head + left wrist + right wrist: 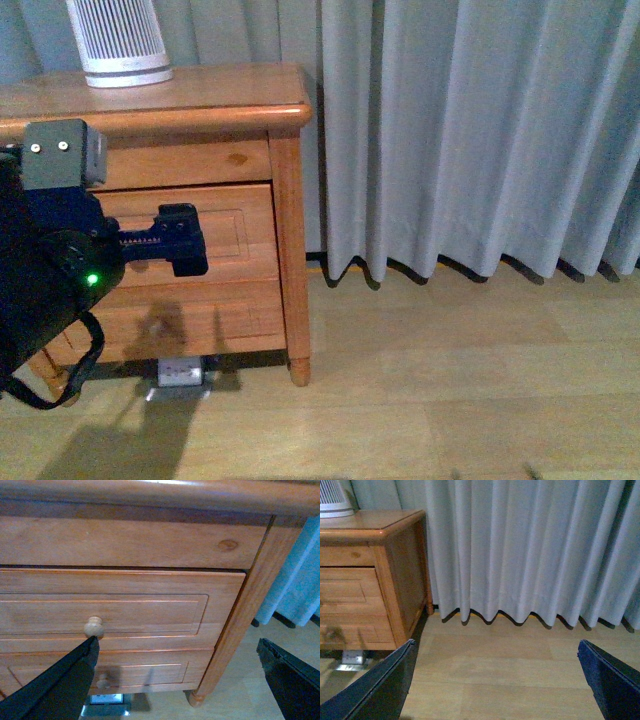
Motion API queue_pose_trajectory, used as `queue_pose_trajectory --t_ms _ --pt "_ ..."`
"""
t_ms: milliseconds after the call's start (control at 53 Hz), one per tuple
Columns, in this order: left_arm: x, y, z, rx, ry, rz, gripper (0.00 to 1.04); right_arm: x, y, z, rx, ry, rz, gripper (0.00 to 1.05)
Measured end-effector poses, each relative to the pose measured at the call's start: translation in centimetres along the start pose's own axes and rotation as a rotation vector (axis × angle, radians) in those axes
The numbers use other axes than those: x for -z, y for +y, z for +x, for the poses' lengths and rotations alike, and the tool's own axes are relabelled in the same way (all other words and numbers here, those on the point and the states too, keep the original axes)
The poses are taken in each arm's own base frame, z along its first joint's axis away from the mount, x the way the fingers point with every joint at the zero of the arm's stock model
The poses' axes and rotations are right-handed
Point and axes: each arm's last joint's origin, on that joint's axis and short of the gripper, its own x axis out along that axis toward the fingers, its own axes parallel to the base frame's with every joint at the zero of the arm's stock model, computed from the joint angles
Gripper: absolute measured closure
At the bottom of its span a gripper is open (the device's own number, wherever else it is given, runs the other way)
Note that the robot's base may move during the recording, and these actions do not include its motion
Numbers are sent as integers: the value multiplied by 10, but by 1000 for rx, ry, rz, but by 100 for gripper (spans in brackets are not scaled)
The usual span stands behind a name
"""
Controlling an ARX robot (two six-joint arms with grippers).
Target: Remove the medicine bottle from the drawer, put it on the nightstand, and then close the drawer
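Where the pale grey curtain (480,130) hangs in deep folds down to the light wooden floor (450,390), it fills the upper right of the front view. The nightstand (286,200) stands just left of it, its side close to the fabric.

On the nightstand's rounded-edge top, towards the back, sits a white ribbed appliance (118,40). The left arm (50,290) is a dark bulk with a green light. It covers the left part of the cabinet front in the front view.

Below a plain rail with a dark knot, the drawer (240,230) has its framed front pushed in, so its interior is hidden. The medicine bottle shows in no view, and its place cannot be told. The lower drawer (240,315) is likewise closed beneath it.

In the left wrist view, the left tool (176,642) faces the drawer front with its fingers spread wide and nothing between them. One fingertip (91,642) lies just under the round wooden knob (93,626). Whether it touches cannot be told.

The right tool (496,642) hangs over the bare floor, facing the curtain, well apart from the cabinet. It is also spread wide and empty.

A small silvery box (180,375) lies on the floor under the nightstand, between its feet.
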Motion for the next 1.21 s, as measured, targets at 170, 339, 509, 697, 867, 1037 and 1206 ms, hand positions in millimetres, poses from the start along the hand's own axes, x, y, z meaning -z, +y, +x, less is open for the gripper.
queue_pose_trajectory --t_ms 170,339,509,697,867,1037,1206 --pt "30 12 35 -24 16 46 7 0 0 0 0 0 0 7" --pt "47 27 65 -54 12 98 7 0 0 0 0 0 0 7" --pt "53 40 85 -78 5 134 7 0 0 0 0 0 0 7" --pt "60 48 99 -96 13 143 7 0 0 0 0 0 0 7" --pt "62 53 108 -103 13 153 7 0 0 0 0 0 0 7" --pt "60 57 112 -110 7 156 7 0 0 0 0 0 0 7" --pt "62 60 114 -115 24 155 7 0 0 0 0 0 0 7"
